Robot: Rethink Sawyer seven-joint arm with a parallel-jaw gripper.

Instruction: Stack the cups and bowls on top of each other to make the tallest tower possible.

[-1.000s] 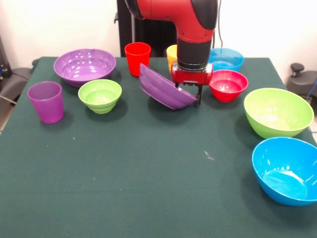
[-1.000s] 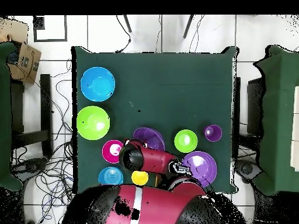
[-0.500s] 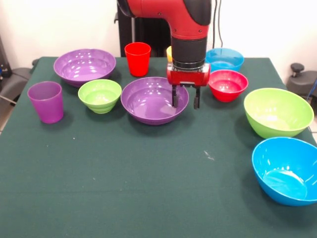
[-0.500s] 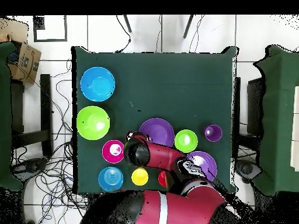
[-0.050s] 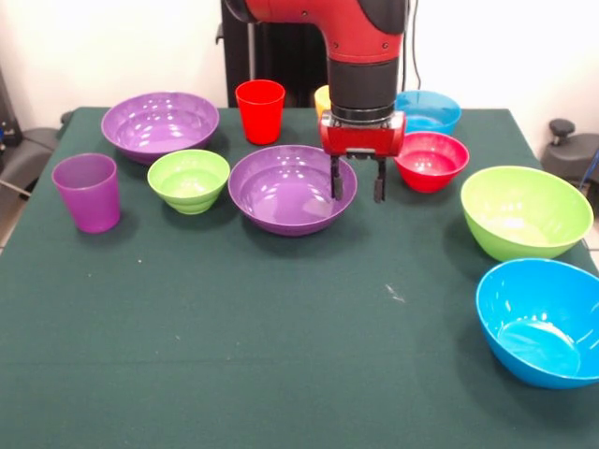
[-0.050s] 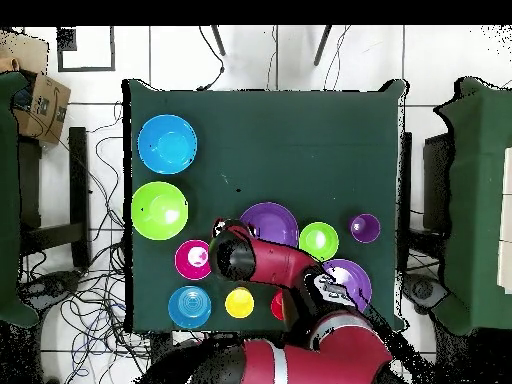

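Front view: the red-and-black gripper [image 5: 357, 183] hangs with its two dark fingers parted and empty, straddling the rim of the large glossy purple plastic bowl [image 5: 285, 188] that sits upright mid-table. Just beside it stand the small red plastic bowl [image 5: 430, 160] and the small green plastic bowl [image 5: 188, 180]. A second large purple bowl [image 5: 160, 123], the red tapered tumbler [image 5: 260, 110], the partly hidden yellow-orange tumbler [image 5: 324, 97] and the light blue bowl [image 5: 430, 110] line the far edge of the green-covered table [image 5: 281, 355]. The translucent purple tumbler [image 5: 87, 192] stands by one side edge, the lime green bowl [image 5: 524, 211] and blue bowl [image 5: 545, 320] by the other.

Overhead view: nothing is stacked; every bowl rests apart on the cloth, the arm [image 6: 270, 262] covering part of them.
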